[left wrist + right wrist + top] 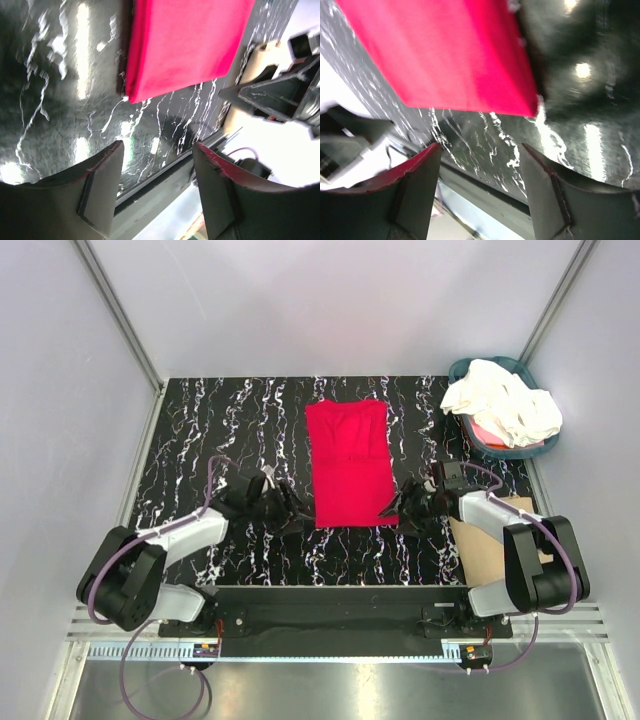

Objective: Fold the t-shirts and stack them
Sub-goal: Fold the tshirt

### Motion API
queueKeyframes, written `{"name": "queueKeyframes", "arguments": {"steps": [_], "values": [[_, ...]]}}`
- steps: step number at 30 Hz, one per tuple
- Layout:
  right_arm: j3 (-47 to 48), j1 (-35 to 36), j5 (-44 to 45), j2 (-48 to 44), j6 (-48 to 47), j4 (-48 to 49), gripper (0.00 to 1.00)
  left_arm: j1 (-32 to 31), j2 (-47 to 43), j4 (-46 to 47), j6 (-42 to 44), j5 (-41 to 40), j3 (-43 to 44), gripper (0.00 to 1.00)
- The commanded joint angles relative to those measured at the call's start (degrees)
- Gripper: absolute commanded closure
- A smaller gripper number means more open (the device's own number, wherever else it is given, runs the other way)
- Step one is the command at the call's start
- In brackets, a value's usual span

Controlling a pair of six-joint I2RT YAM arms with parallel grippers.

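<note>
The red t-shirt lies flat, folded into a long strip, at the middle of the desk. Both arms reach low and forward with elbows out, converging on the shirt's near end. The left claw sits just beside its near-left corner and the right claw at its near-right corner, perhaps touching the hem. Each claw gapes wide and holds nothing. The cream-white t-shirts are heaped in the teal basket, well to the right of the red one.
</note>
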Motion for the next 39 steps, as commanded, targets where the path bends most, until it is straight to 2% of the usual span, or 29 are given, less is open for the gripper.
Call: {"name": "queueKeyframes", "arguments": {"steps": [1, 4, 6, 10, 12, 15, 20, 27, 31, 36, 39], "values": [[-4.8, -0.1, 5.1, -1.8, 12.3, 6.8, 0.29, -3.1, -0.3, 11.9, -17.3, -6.0, -4.7, 0.38], [-7.6, -0.1, 6.8, -1.4, 19.3, 11.9, 0.32, -5.2, 3.7, 19.1, -25.2, -8.9, -6.4, 0.39], [-9.0, -0.1, 8.3, -1.0, 22.6, 16.0, 0.33, -6.5, 7.9, 22.4, -27.0, -9.7, -5.5, 0.41], [-13.3, -0.1, 12.9, -1.8, 27.5, 19.6, 0.43, -7.9, 11.3, 23.5, -31.5, -12.9, -4.9, 0.49], [-14.6, -0.1, 15.4, -3.0, 29.9, 20.1, 0.51, -8.2, 11.8, 23.5, -33.6, -14.9, -6.1, 0.50], [-16.1, -0.1, 17.4, -4.4, 30.6, 20.2, 0.58, -8.3, 11.8, 23.1, -36.7, -17.0, -8.0, 0.51], [-17.7, -0.1, 20.5, -4.3, 30.7, 20.3, 0.58, -8.3, 13.9, 23.6, -38.3, -17.2, -8.6, 0.52], [-17.3, -0.1, 20.0, -1.3, 29.8, 20.4, 0.58, -8.3, 14.8, 24.7, -39.4, -17.5, -9.7, 0.55], [-17.2, -0.1, 20.0, -1.1, 29.7, 20.4, 0.59, -8.3, 15.4, 26.3, -39.8, -17.2, -10.3, 0.64], [-18.4, -0.1, 19.5, -1.7, 30.2, 20.4, 0.75, -8.2, 16.2, 27.1, -38.7, -16.6, -9.6, 0.77], [-19.0, -0.1, 19.6, -2.1, 29.6, 20.4, 0.87, -8.3, 16.7, 27.6, -37.9, -16.1, -9.3, 0.89]]}}
